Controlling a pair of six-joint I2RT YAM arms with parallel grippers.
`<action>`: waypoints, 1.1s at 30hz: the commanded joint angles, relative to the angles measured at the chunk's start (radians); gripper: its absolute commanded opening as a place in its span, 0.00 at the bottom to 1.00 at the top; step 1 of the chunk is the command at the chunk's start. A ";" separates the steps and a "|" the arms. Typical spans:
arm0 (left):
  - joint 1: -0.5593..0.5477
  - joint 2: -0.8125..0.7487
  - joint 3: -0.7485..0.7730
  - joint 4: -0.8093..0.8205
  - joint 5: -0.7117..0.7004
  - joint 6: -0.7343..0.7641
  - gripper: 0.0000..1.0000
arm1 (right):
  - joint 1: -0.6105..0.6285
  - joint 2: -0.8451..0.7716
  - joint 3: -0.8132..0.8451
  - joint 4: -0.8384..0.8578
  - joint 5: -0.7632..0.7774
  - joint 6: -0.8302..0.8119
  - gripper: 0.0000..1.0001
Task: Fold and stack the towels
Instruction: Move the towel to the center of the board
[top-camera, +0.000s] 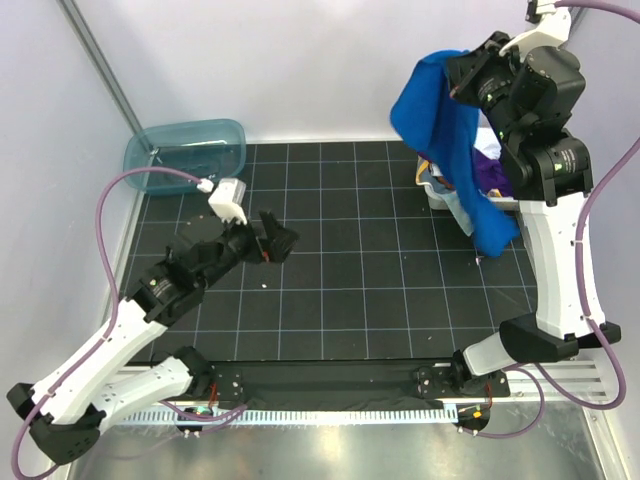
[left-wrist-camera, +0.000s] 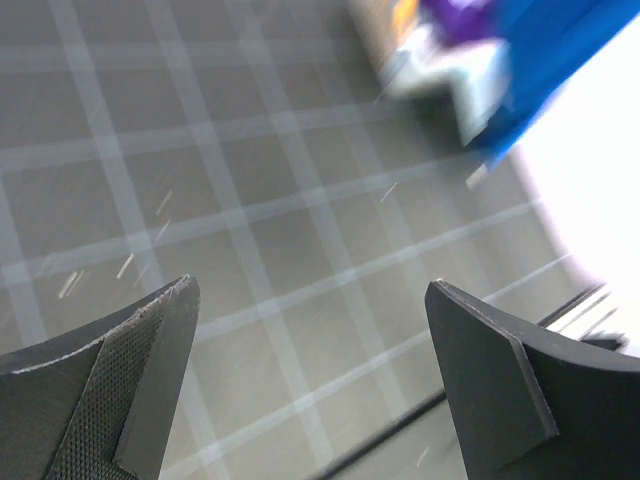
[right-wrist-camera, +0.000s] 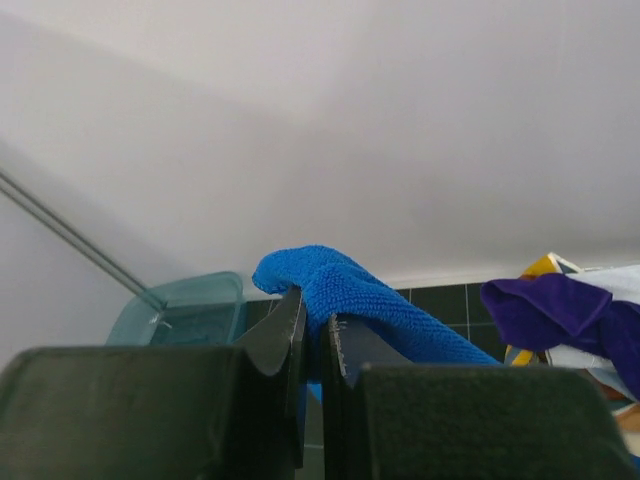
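Evidently right gripper (right-wrist-camera: 316, 325) pinches royal blue towel (top-camera: 442, 115), held high so cloth drapes free above white basket (top-camera: 437, 197); left gripper (top-camera: 276, 238) wide apart, empty, hovers low, likely for lower corner

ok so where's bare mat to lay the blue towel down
The centre of the mat is bare, between the left gripper and the hanging blue towel. Crowded far right: basket with purple towel. Teal tub takes the far left corner.
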 joint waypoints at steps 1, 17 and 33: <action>0.005 0.057 -0.021 0.455 0.059 -0.012 0.99 | 0.021 -0.043 0.033 -0.043 -0.024 -0.029 0.01; 0.005 0.537 0.163 1.093 0.293 -0.109 1.00 | 0.040 -0.149 -0.030 -0.110 -0.151 0.071 0.01; -0.004 0.807 0.355 1.343 0.397 -0.359 1.00 | 0.044 -0.169 -0.055 -0.136 -0.190 0.104 0.01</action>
